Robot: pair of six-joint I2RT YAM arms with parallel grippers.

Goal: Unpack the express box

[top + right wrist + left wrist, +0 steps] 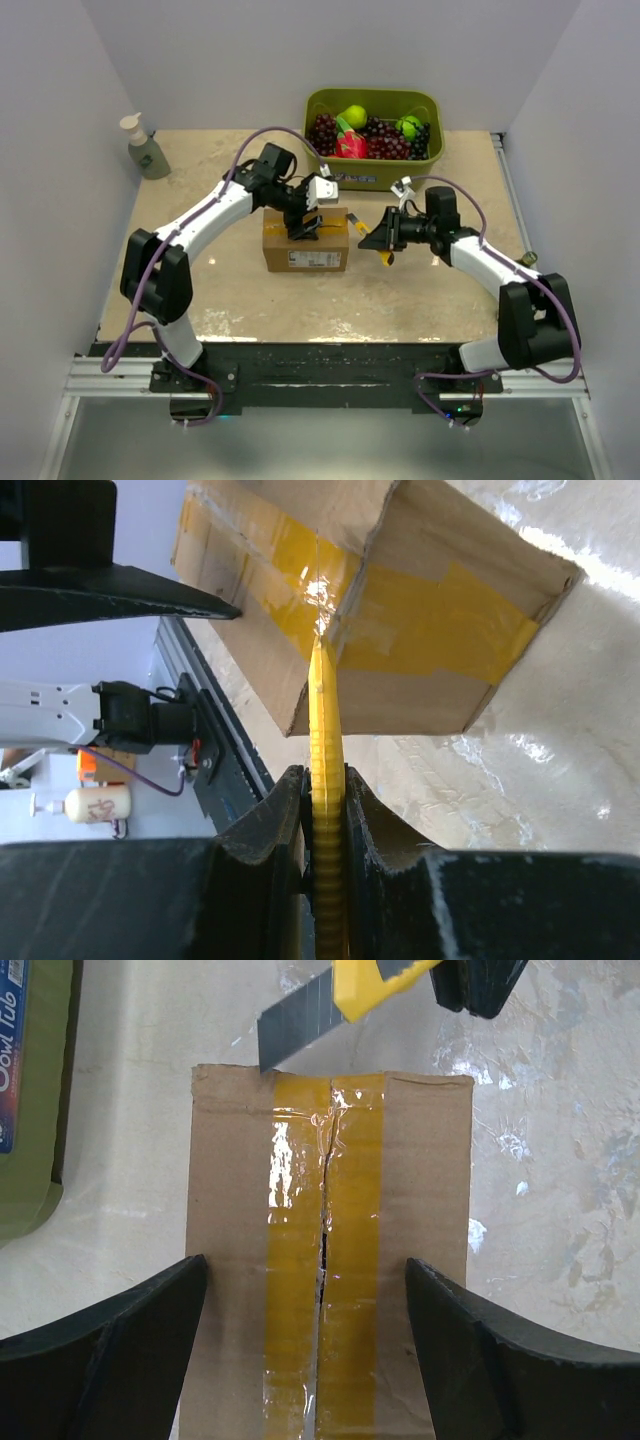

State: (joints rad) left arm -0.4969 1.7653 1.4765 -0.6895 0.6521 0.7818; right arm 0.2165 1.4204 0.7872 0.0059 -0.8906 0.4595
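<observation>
**Task item.** The express box point(330, 245), a small rectangular brown corrugated-cardboard carton, lies flat at the centre of the beige, mottled table point(230, 300). Its top flaps are level and closed. A strip of glossy yellowish tape point(350, 1260) runs along the top seam and continues down one end face point(440, 620). In the left wrist view the tape is split along the seam. The slit point(322, 1250) shows as a thin, dark, ragged line from mid-box toward 6 o'clock. A white label strip point(312, 262) lies on the side facing the arm bases.

**Left end effector.** The left gripper point(305, 228) is directly above the box top with its jaws spread wide. One black finger point(110, 1350) lies over the box edge at 9 o'clock, the other point(500, 1350) at 3 o'clock. It cannot be determined whether they press on the cardboard.

**Right end effector.** The right gripper point(375, 240) is at 3 o'clock of the box, clamped on a yellow snap-blade utility knife point(325, 880). The grey steel blade point(295, 1030) is extended. Its tip sits at the box's 12 o'clock edge in the left wrist view, just left of the tape. Contact cannot be confirmed.

**Surroundings.** A green plastic bin point(380, 178) holding grapes and other fruit stands at 1 o'clock of the box. A pale pump bottle point(146, 150) stands at 10 o'clock, well apart.
</observation>
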